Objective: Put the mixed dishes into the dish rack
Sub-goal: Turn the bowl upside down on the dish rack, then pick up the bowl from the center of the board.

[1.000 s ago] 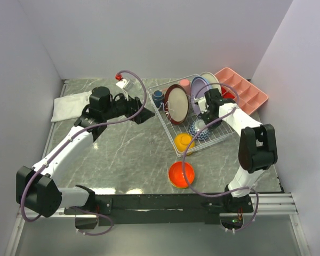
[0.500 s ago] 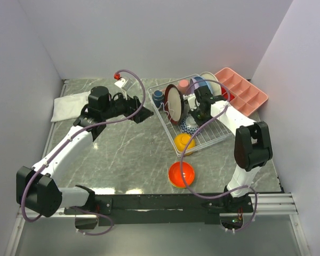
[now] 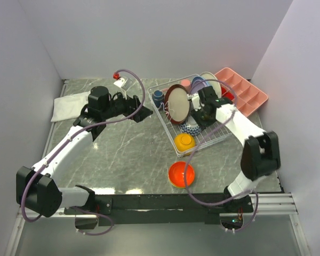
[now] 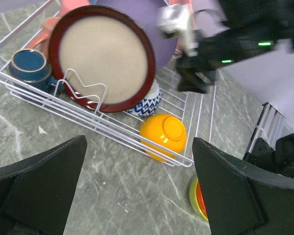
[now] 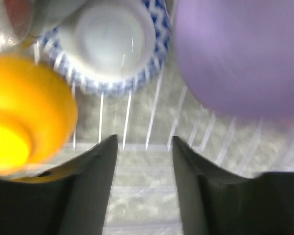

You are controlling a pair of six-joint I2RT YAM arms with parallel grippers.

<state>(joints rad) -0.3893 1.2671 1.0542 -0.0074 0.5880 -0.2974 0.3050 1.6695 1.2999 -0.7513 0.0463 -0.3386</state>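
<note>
The white wire dish rack (image 3: 218, 134) holds a dark-red-rimmed plate (image 3: 177, 104) on edge, a navy cup (image 3: 158, 97), a pink cup (image 3: 185, 84), a lavender plate (image 3: 199, 86), a cream plate (image 3: 211, 82), a blue-patterned bowl (image 3: 190, 128) and an orange-yellow bowl (image 3: 184, 142). A red-orange bowl (image 3: 181, 174) with a lime rim sits on the table in front of the rack. My right gripper (image 5: 144, 142) hangs open over the rack wires (image 5: 152, 122), beside the upturned patterned bowl (image 5: 112, 44) and the lavender plate (image 5: 240, 54), with nothing between its fingers. My left gripper (image 4: 139, 196) stands wide open and empty left of the rack (image 4: 88, 120).
A pink compartment tray (image 3: 244, 92) lies behind the rack at the right. A white folded cloth (image 3: 69, 105) lies at the back left. Grey walls close in the table on three sides. Marbled tabletop shows between the left arm and the rack.
My right gripper has gone from shut to open and shifted within the rack. The patterned bowl has slid left toward the dark-rimmed plate. The left arm has stayed put.
</note>
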